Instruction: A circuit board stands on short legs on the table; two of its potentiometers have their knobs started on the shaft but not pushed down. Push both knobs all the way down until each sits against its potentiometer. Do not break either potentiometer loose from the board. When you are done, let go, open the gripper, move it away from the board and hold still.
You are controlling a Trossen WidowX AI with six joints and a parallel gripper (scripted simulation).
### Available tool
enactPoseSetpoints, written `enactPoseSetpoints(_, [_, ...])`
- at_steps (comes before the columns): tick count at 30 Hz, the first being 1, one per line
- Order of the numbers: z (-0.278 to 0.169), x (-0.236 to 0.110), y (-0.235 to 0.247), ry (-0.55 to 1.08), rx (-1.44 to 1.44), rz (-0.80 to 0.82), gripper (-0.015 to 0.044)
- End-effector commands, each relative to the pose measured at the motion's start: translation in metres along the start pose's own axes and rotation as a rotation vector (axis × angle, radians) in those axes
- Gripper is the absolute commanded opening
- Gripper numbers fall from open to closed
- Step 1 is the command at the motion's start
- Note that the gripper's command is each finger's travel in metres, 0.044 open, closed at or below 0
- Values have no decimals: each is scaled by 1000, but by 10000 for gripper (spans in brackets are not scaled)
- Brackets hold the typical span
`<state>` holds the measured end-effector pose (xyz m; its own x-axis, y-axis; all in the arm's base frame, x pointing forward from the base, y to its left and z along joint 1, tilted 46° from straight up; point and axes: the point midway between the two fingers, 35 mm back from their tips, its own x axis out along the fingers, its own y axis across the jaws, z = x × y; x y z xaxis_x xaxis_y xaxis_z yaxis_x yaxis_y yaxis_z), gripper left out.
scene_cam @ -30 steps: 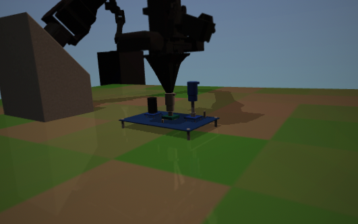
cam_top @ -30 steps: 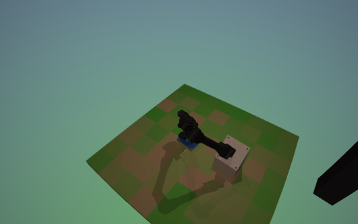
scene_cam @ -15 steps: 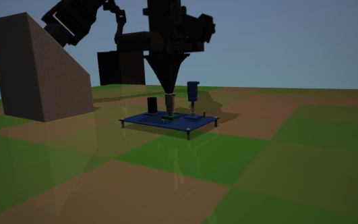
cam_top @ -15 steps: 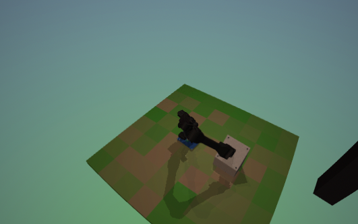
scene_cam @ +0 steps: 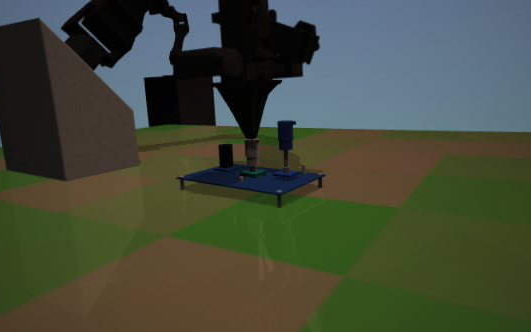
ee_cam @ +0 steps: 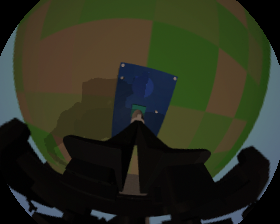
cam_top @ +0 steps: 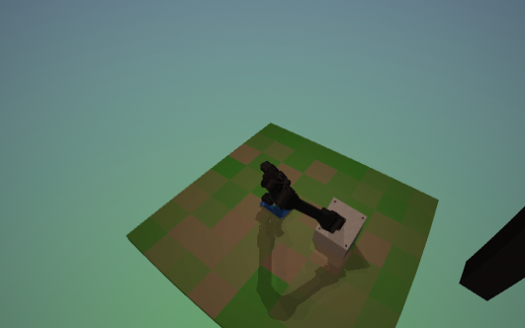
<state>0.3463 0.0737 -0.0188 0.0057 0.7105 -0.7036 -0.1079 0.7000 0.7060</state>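
Mid-push on knob one: tool [scene_cam: 251, 136] pinched together on nothing, tip planted on the grey knob [scene_cam: 252, 154] mid-board [scene_cam: 230, 181] on the ground [scene_cam: 320, 235], so next probably lifting off and going easy, straight down, on the tall blue knob [scene_cam: 286, 134] just beside.
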Motion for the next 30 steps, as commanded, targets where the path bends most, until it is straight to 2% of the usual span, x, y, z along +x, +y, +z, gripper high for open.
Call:
enactPoseSetpoints(1, [1,9,2,13,-23,4,0])
enactPoseSetpoints(22, [2,-22,2,13,-23,2,0])
enactPoseSetpoints(30, [-1,-16,2,20,-14,8,210])
